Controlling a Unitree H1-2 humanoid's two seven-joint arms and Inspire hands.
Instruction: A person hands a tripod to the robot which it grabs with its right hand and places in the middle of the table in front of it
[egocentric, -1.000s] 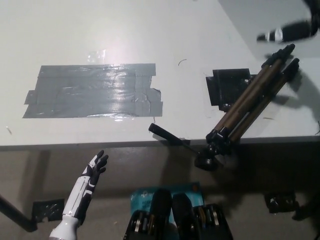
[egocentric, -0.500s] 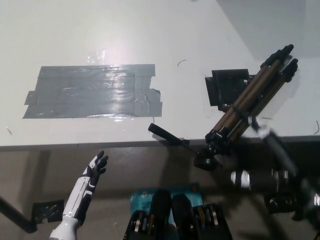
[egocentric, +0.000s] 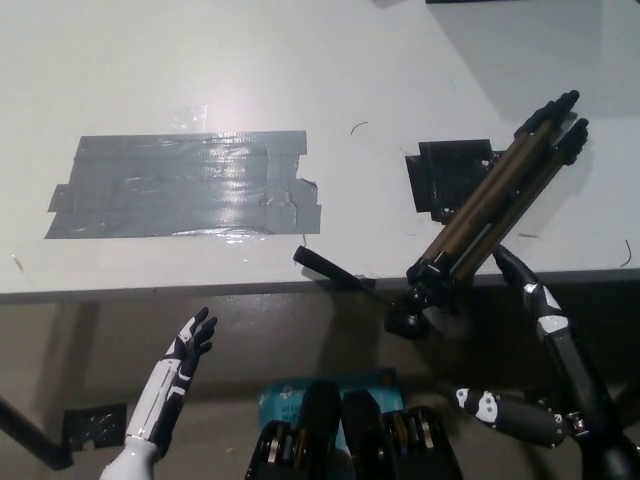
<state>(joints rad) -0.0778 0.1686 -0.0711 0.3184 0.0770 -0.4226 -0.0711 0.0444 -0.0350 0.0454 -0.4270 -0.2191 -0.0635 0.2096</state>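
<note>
tripod (egocentric: 490, 215) lies folded on the right of the desk (egocentric: 400, 60), head poking over the near edge; black right hand (egocentric: 540, 305) open, fingers just beside it; white left hand (egocentric: 185, 350) open, lower left

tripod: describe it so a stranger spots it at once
On the white table, look right of the grey tape patch. The tripod lies slantwise at the near right edge, over a small black patch. Only it has folded brown legs, its black head overhanging the edge.
</note>
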